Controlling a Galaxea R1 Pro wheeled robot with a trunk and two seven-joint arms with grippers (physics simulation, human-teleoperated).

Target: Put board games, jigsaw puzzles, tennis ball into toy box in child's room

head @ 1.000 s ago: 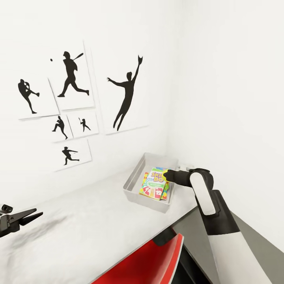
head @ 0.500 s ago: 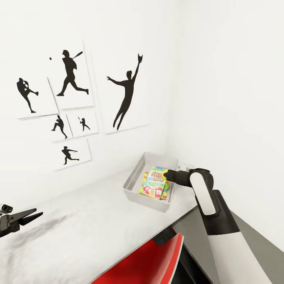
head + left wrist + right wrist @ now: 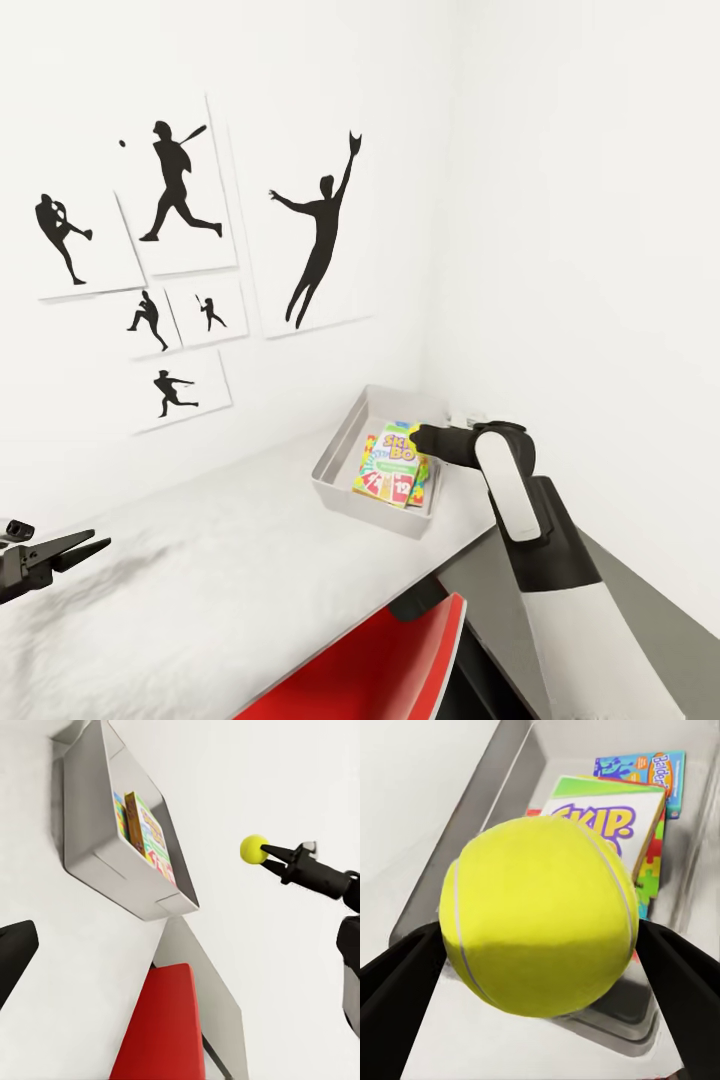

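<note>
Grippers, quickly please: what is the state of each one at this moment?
Left gripper: open, holding nothing.
Right gripper: closed on the tennis ball, above the toy box.

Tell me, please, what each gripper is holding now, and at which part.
The right gripper holds the tennis ball, its fingers pressing on opposite sides around the ball's middle, above the toy box. The left gripper holds nothing.
</note>
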